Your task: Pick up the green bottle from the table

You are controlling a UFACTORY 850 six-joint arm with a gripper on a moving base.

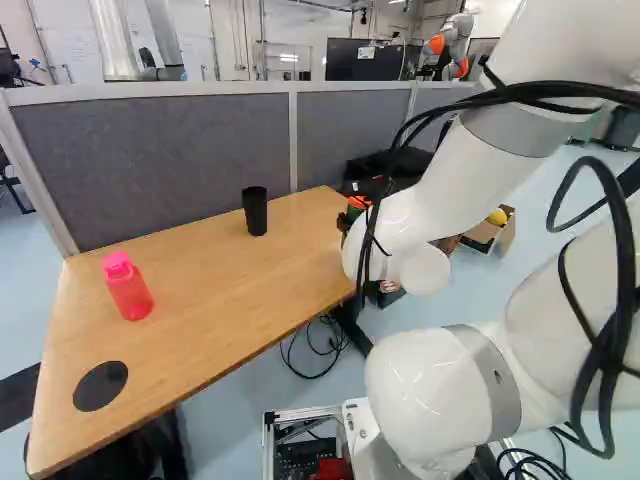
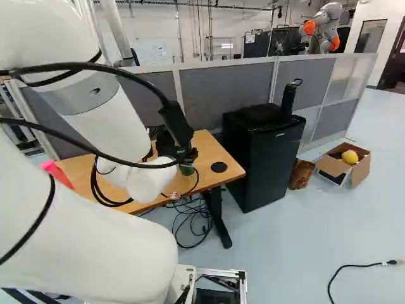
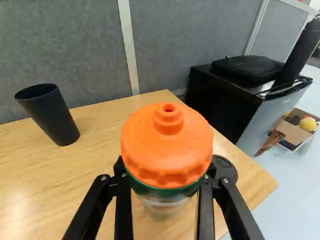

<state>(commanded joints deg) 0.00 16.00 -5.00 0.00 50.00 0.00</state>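
While I watch remotely, gripper (image 2: 190, 154) is clamped on green bottle (image 3: 164, 192), orange lid (image 3: 167, 142) up; black cup (image 1: 255, 212) and pink bottle (image 1: 129, 290) stand apart on table (image 1: 215, 310).

A table (image 1: 200, 320) with a light wooden top stands along a grey partition (image 1: 150, 160), whose panels are framed in a pale colour. Two round black discs lie in the tabletop, one near each end. Beside the table, close to the partition, there is a black fridge (image 2: 269, 168), and farther to the right in the right base view an open cardboard box (image 2: 362, 171) rests on the pale blue, smooth floor (image 2: 304, 240). Under the table, black cables (image 2: 190, 221) lie in loops. Behind the partition rise a white wall (image 2: 168, 31) with thin pipes and a wide silvery duct (image 1: 113, 40). Light shines softly on the wood.
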